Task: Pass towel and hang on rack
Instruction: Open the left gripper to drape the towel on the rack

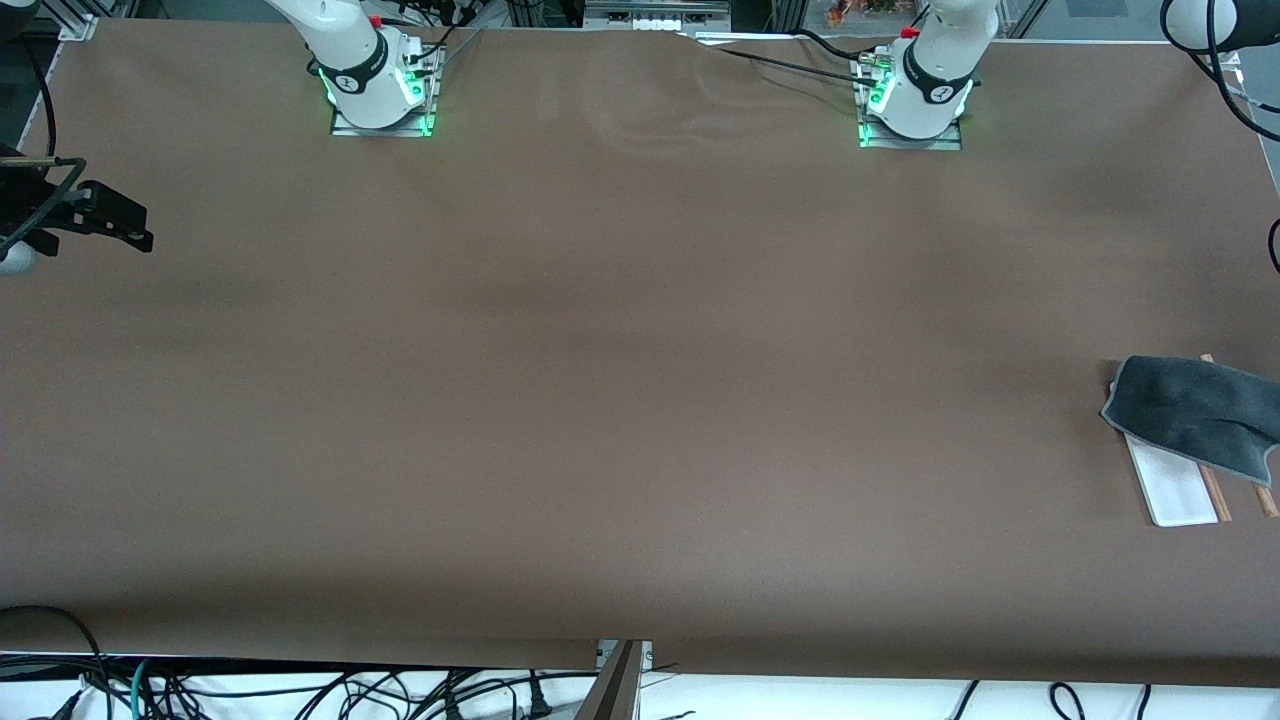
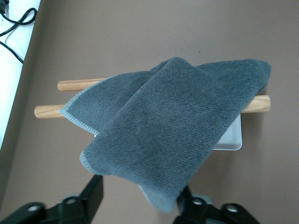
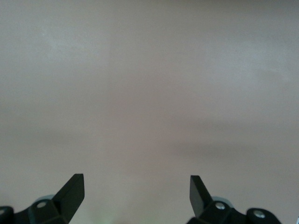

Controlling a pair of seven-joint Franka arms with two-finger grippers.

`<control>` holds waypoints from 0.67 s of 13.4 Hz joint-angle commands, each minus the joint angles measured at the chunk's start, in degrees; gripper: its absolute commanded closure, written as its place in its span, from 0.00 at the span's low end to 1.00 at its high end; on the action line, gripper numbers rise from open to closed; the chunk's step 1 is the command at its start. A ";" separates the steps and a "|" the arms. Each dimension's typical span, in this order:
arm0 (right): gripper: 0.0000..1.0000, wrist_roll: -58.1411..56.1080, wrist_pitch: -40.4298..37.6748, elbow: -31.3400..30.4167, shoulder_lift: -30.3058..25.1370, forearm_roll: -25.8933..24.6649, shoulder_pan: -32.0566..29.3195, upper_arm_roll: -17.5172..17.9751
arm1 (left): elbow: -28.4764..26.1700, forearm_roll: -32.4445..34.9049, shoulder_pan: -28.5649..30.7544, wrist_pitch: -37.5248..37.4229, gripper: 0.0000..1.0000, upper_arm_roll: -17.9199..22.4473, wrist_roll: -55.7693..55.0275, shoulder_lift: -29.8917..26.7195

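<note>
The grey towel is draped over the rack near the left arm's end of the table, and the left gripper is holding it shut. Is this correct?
Not quite. In the left wrist view the left gripper is open above the towel, not gripping it. The towel is draped over the rack at the left arm's end of the table.

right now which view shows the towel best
The left wrist view: the towel fills the picture, dark grey face up, draped over the rack with the left gripper open just above it. The front view shows the towel small at the table's edge, toward the left arm's end. The right wrist view shows only bare table.
</note>
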 commanded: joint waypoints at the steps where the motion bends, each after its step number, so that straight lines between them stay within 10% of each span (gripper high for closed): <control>1: 0.00 -0.40 -0.41 1.37 0.58 -0.13 -0.27 0.27 | 1.27 -1.30 0.12 -0.01 0.00 0.20 0.58 0.36; 9: 0.00 -0.31 -0.42 1.37 0.58 -0.04 -0.18 0.36 | 1.80 -1.13 -1.63 -0.19 0.00 -0.33 0.58 -4.46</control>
